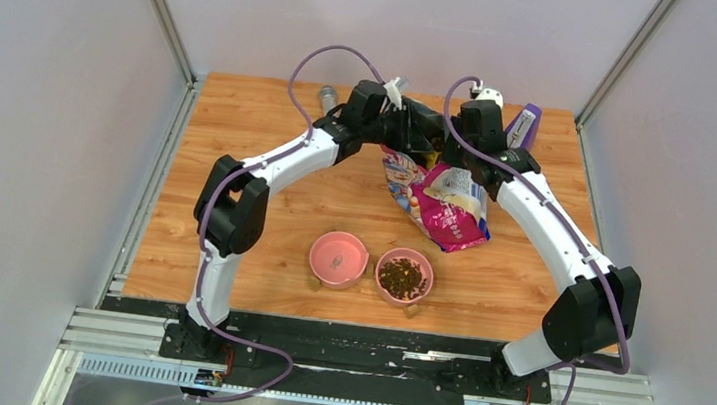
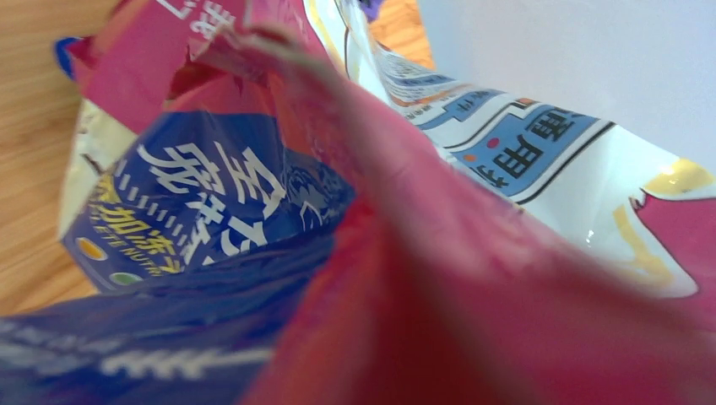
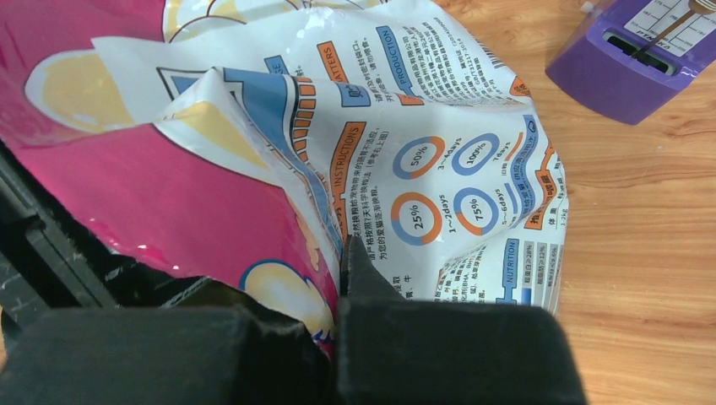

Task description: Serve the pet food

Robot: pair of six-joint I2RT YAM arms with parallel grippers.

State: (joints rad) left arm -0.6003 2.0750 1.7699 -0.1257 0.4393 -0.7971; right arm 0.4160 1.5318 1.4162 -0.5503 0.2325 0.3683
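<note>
The pet food (image 1: 403, 279) shows as dark kibble heaped in the right pink bowl (image 1: 425, 266). The left pink bowl (image 1: 322, 251) is empty. The pink cartoon bag (image 1: 446, 210) lies behind the bowls, its mouth toward the far side. My right gripper (image 3: 346, 253) is shut on the bag's torn top edge (image 3: 279, 287), the film pinched between its fingers. My left gripper (image 1: 419, 141) is at the bag's mouth. Crumpled bag film (image 2: 473, 253) fills the left wrist view, and its fingers are hidden.
A purple box (image 1: 523, 126) stands at the back right, close to the right wrist, and also shows in the right wrist view as the purple box (image 3: 625, 76). A grey cylinder (image 1: 327, 97) sits at the back left. The tan feet of the bowls' stand show beside the bowls.
</note>
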